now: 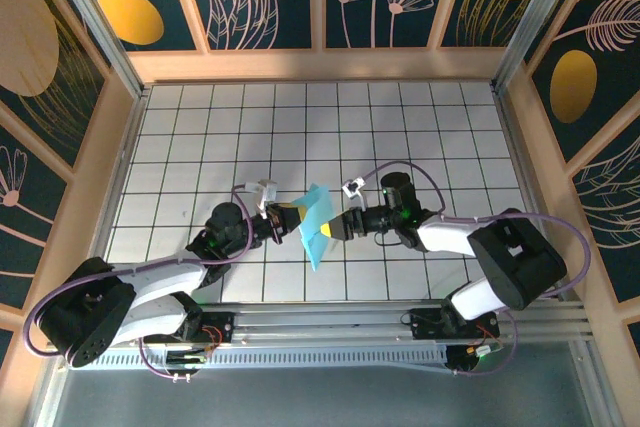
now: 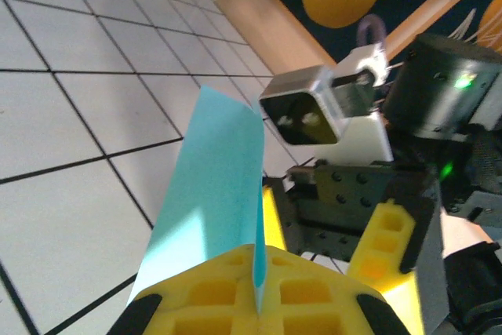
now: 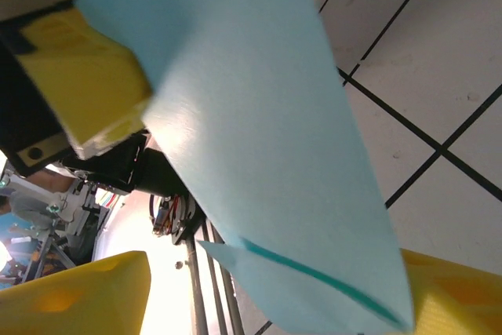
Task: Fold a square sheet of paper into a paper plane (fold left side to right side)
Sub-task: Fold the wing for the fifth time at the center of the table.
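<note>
Paper [image 1: 315, 222], light blue and folded to a narrow pointed shape, hangs above the white gridded table [image 1: 200, 147] between the left gripper [image 1: 287, 217] and the right gripper [image 1: 336, 228] in the top view. Left wrist view: a smooth matte sheet with a sharp crease, pinched tight between pocketed yellow plastic fingers [image 2: 180, 304]. Right wrist view: the paper's pointed end lies between yellow fingers [image 3: 78, 296] standing wide apart, not clamping it.

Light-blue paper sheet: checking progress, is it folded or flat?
Folded: the light-blue paper sheet is a pointed shape with overlapping layers, pinched by the left gripper.
</note>
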